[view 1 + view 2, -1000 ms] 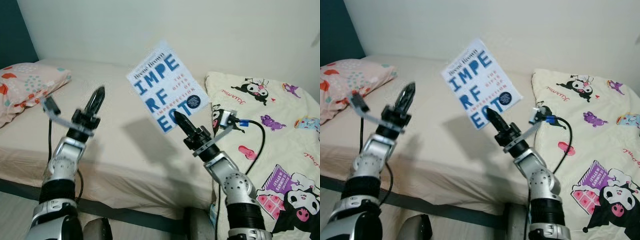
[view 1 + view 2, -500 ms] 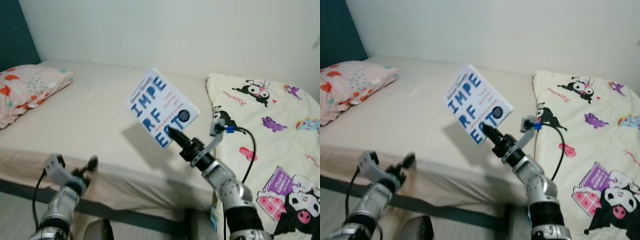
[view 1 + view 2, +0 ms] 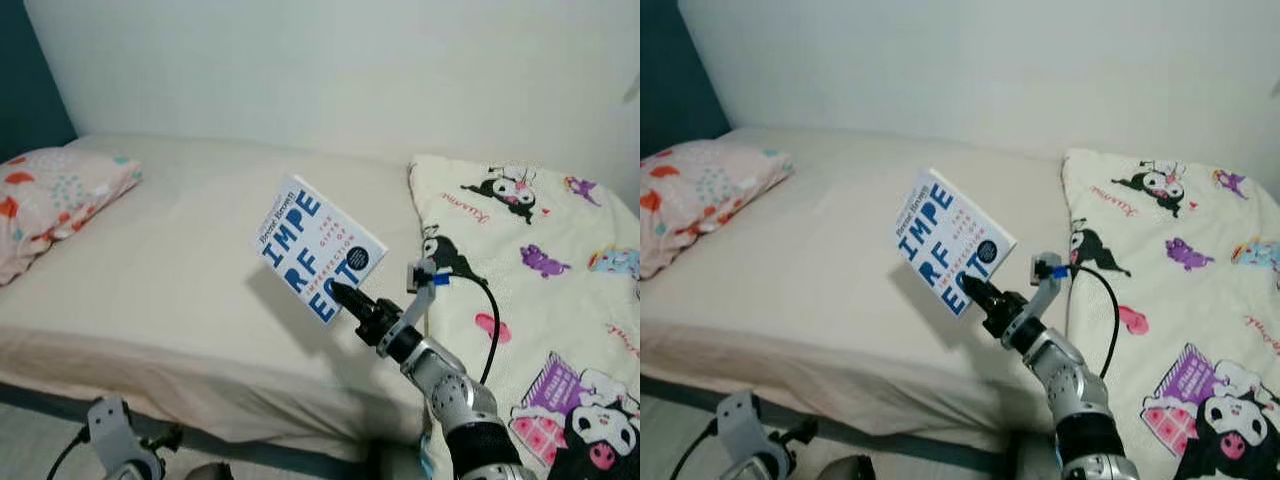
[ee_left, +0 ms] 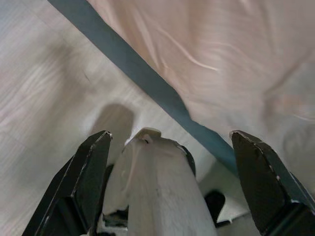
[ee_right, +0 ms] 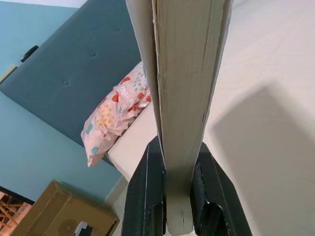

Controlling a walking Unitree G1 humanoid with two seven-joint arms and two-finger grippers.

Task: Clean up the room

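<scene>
bare bed (image 3: pixel 170 270) ahead, quilt (image 3: pixel 540 290) at right

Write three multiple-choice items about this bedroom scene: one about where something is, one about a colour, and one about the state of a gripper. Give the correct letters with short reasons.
1. Where is the pillow?
A. at the left end of the bed
B. on the floor
C. on the cartoon blanket

2. What colour are the large letters on the book?
A. red
B. blue
C. green

3. What is the right gripper doing?
A. hanging open
B. shut on the book
C. pressing the pillow

Answers: 1 A, the pillow lies on the mattress at the left. 2 B, the cover is white with blue letters. 3 B, the right wrist view shows both fingers clamping the book's edge above the bed.
</scene>
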